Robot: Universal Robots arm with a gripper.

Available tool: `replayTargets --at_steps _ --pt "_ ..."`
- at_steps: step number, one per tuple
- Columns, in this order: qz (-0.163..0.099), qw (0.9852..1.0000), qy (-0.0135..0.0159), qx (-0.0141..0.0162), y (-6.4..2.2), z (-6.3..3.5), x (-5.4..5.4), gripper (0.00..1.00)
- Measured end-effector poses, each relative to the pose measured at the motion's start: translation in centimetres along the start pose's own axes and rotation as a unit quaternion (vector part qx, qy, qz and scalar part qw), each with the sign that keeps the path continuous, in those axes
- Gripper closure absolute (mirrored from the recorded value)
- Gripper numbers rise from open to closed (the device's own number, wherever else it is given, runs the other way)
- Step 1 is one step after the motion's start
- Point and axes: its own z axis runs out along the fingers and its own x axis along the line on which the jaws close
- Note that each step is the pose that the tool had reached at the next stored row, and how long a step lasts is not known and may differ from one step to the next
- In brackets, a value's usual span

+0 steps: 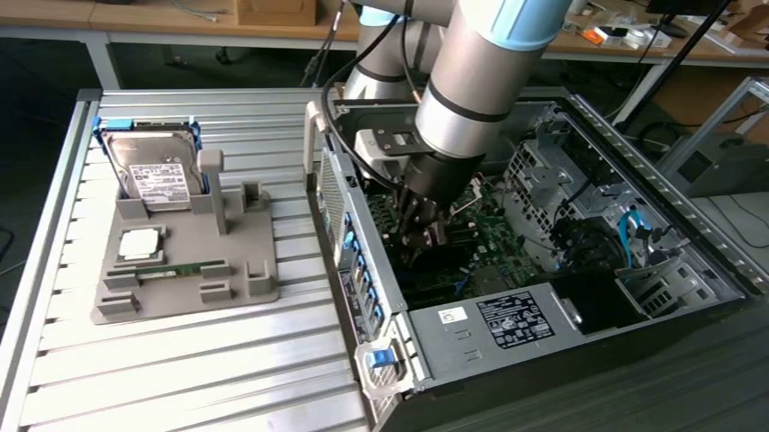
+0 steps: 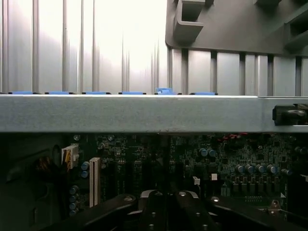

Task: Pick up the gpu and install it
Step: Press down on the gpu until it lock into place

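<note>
black gripper [image 1: 423, 241] inside open computer case [image 1: 673, 225], jaws shut, anything between them unclear, white psu label [image 1: 517, 321] unreadable

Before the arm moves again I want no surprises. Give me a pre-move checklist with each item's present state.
1. Gripper down inside the open computer case, above the motherboard: ok.
2. gpu not held by the gripper; seated in a slot: cannot tell.
3. Hard drive upright in the grey holder, apart from the arm: ok.
4. Memory stick lying on the holder, untouched: ok.
5. Blue cable apart from the gripper: ok.
</note>
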Motion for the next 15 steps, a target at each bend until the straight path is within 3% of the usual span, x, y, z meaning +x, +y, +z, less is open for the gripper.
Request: replayTargets --at_steps 4,11,15 --pt "-0.002 1.0000 -0.0006 0.0006 -0.11 -0.18 -0.1 0.90" --pt "-0.002 1.0000 0.0000 0.0004 0.00 -1.82 -0.2 0.90" --pt "-0.003 1.0000 0.0000 0.0003 0.01 -1.83 -0.5 0.90"
